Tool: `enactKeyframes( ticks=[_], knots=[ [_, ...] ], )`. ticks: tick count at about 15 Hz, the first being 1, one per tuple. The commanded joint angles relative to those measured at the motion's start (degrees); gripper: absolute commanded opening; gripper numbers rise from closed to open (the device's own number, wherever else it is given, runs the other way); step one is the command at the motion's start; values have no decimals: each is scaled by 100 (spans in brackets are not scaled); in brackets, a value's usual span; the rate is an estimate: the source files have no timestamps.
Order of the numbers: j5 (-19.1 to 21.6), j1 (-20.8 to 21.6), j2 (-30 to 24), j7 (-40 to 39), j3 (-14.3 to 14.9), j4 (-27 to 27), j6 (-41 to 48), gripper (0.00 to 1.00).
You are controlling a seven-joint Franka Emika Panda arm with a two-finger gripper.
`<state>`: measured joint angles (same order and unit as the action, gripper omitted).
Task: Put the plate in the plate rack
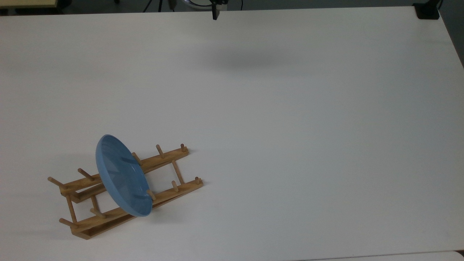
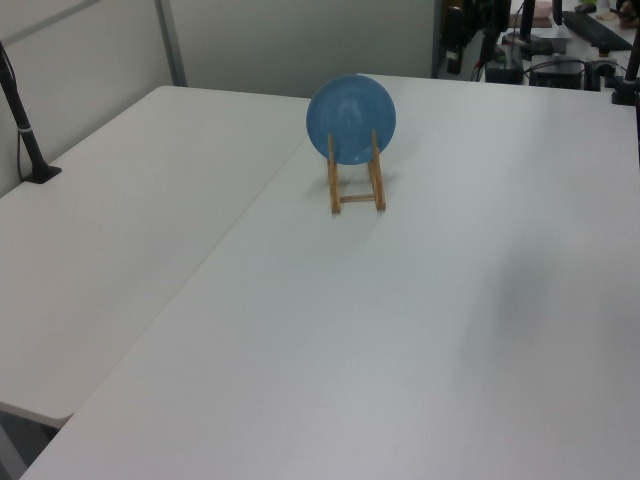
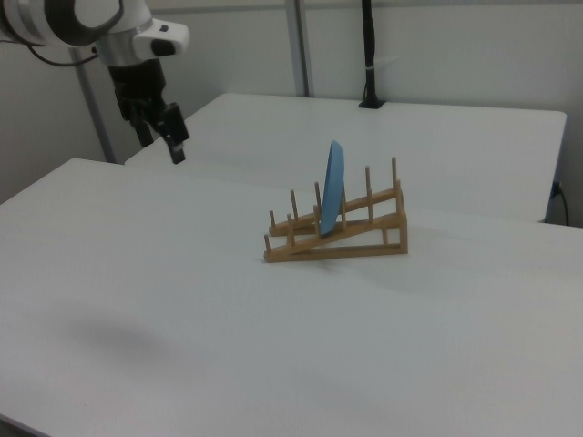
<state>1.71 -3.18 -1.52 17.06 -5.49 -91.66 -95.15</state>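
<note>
The plate [image 1: 121,175] is seen standing on edge in the plate rack [image 1: 170,156], caught between pegs about midway along the rails and tilted toward the top view's left. In the right view it is seen edge-on and close to upright, with a peg just beside it on either side. The placing is judged to be done, so what remains to go wrong is a disturbance. The rack is not seen to be fastened to the table [image 1: 290,145], and it is taken to be light; a knock to either rail could slide it or rock the plate out of its slot. In the top view the plate's lower rim is seen to reach past the near rail — if that rim is not seated well between the rails, the plate could roll or tip over the side.

The gripper [image 3: 173,137] is seen raised near the table's far edge, well apart from plate and rack. Nothing is held by it and nothing is touched by it — it is spread wide open
</note>
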Motion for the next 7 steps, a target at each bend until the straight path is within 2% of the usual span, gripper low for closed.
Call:
enactKeyframes(
  ticks=[1, 7],
  knots=[
    [137, -148, -103, -1433, 214, -19, 102, 100],
    [93, -86, -103, -1425, 259, -1, 84, 100]
  ],
)
